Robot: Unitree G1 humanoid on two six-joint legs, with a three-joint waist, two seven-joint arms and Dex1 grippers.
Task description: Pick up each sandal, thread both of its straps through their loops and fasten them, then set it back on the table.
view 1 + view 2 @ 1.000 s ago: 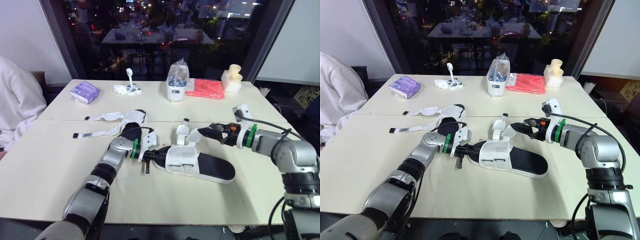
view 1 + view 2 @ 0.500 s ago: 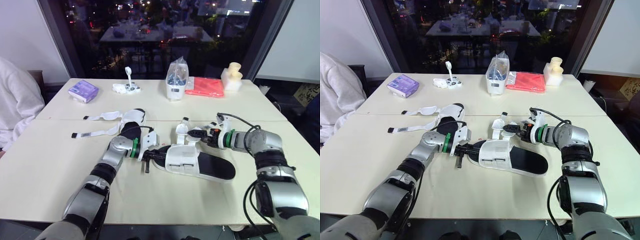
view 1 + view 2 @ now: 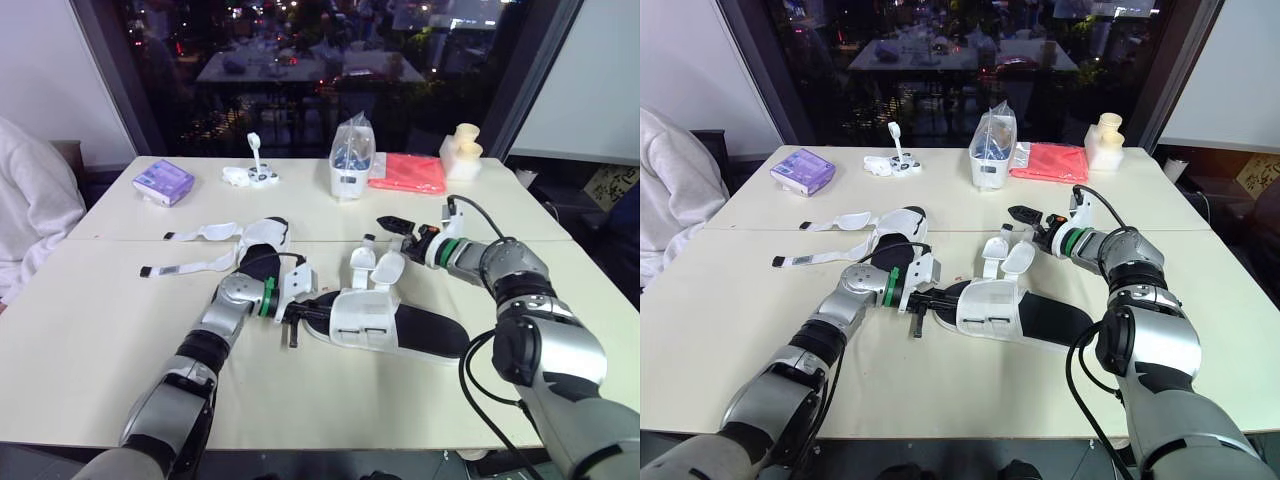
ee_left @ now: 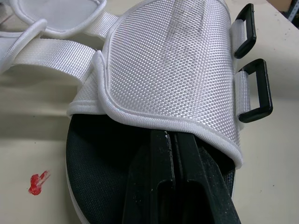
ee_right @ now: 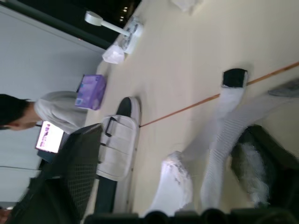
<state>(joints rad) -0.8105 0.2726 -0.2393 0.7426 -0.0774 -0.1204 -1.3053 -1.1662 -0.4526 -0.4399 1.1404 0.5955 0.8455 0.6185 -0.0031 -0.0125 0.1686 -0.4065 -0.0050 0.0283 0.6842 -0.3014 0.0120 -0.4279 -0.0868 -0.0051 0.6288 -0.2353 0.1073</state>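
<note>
Table (image 3: 100, 340) bearing sandals (image 3: 365, 320), red cloth (image 3: 407, 173)

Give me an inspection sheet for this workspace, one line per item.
Surface: two beige tables pushed together; small red mark.
Job's things: near sandal and far sandal on the table, both unfastened.
Clutter: purple pack, white stand, bagged container, red cloth, cream object along far side.
Grippers: left claw tucked under near sandal's upper, shut; right claw raised beyond its straps.
Cables: black cable loops behind right claw.
Surroundings: person in white at left; dark window behind.
</note>
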